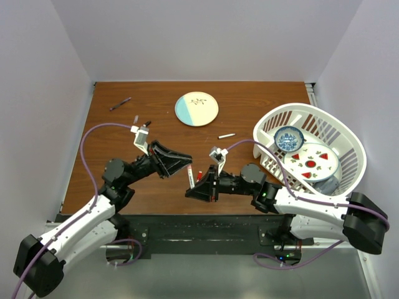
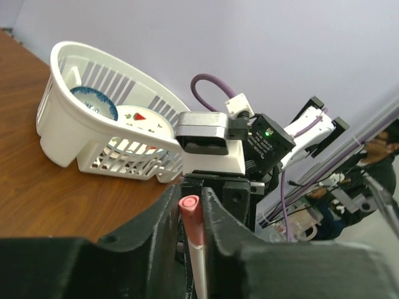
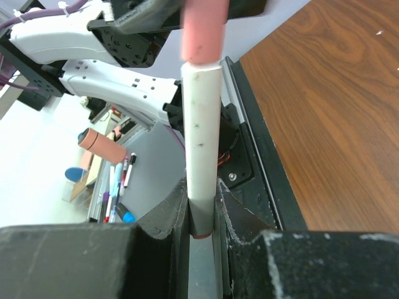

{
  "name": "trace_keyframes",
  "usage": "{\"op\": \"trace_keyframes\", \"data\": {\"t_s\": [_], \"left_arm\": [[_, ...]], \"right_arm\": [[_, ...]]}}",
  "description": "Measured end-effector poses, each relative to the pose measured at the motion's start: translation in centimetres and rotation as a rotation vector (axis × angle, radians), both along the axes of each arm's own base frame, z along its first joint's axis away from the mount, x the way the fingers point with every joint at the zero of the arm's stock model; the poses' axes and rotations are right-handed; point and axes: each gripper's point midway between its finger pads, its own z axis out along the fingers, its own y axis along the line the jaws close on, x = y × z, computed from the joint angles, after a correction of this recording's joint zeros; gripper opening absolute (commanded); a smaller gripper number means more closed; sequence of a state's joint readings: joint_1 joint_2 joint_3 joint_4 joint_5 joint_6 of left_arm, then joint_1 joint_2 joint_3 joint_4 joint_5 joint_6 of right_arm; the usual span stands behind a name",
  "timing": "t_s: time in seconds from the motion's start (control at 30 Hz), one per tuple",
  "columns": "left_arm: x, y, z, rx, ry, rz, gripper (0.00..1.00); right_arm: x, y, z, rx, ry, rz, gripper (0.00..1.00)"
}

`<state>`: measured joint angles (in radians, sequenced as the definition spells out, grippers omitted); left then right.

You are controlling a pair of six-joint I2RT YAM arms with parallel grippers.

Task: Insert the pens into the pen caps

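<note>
Top view: my left gripper and right gripper met nose to nose over the table's near middle, with the pen bridged between them. My left forearm reached toward 3 o'clock and my right toward 9. A spare purple pen lay well apart at 11 o'clock.

Left wrist: my left fingers were pinched narrow on the pink cap. The white barrel left it toward 6 o'clock.

Right wrist: my right fingers clamped the barrel's lower end, with the cap at 12 o'clock on the tip. I could not tell whether it was fully seated.

Risks, as I judged them: an off-axis push would let the barrel slide through my right fingers. Opening either grip while the cap was only loosely on would drop the pen.
</note>
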<state>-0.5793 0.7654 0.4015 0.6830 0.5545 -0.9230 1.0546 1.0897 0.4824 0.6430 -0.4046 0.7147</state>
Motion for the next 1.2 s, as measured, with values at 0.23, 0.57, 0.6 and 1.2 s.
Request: {"op": "trace_keyframes", "data": {"t_s": [0.23, 0.57, 0.6, 1.2], "left_arm": [[-1.5, -0.1, 0.5, -0.087, -0.008, -0.08, 0.0], [-2.3, 1.2, -1.7, -0.177, 0.069, -0.064, 0.0], [-2.3, 1.4, -1.7, -0.192, 0.071, -0.057, 0.0], [-1.3, 4.1, 0.3, -0.358, 0.034, 0.079, 0.0]], "right_arm": [[-0.4, -0.2, 0.2, 0.0, 0.003, 0.012, 0.0], [-0.7, -0.3, -1.2, -0.145, -0.02, 0.028, 0.0], [-0.7, -0.2, -1.1, -0.159, -0.026, 0.031, 0.0], [1.3, 1.7, 1.2, -0.248, -0.052, 0.023, 0.0]]}}
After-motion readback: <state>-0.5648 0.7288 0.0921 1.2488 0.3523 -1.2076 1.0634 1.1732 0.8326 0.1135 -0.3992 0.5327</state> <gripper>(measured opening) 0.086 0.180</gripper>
